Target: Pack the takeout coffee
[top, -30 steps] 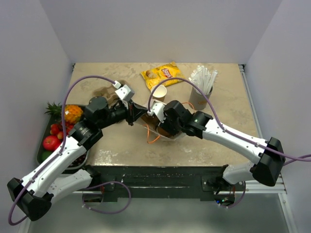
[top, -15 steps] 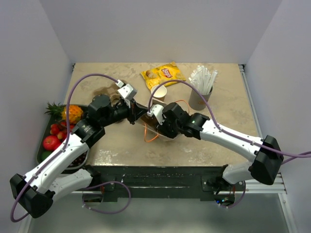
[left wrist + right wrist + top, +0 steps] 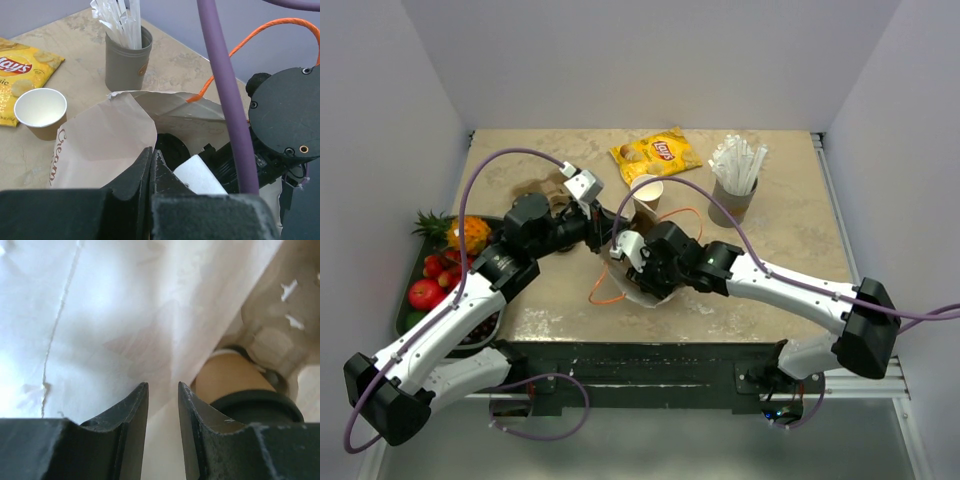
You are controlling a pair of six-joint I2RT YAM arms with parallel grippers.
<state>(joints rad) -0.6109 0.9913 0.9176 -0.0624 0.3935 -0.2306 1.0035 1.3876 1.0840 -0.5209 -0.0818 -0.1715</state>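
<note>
A lidded kraft cup (image 3: 232,382), tan with a black lid (image 3: 257,407), sits inside a paper bag (image 3: 642,292) near the middle of the surface (image 3: 800,230). We see it best from the right wrist camera, low and to the right of the fingers. We cannot tell whether it is upright or tipped. Beside it is a pale moulded form (image 3: 272,340), probably a pulp carrier.

The right hand (image 3: 163,390) is deep in the bag. Its fingers are slightly spread, with nothing between them and only the bag's white paper wall behind. The left hand (image 3: 152,152) is pressed together, pinching the bag's rim and holding the mouth open.

Beyond the bag, an open kraft cup (image 3: 648,190) with no lid stands on the surface, just in front of a yellow Lay's chips bag (image 3: 655,155). A grey cup of wrapped straws (image 3: 732,195) stands to the right, and a fruit tray (image 3: 430,280) sits at the far left.

Over the last second the right arm has swung left and toward the near edge. The bag and its orange handles (image 3: 603,297) have slid with it, while the open cup has stayed put.

We judge that the lidded cup has been let go inside the bag. The right hand must now come out without dragging the bag any further.
</note>
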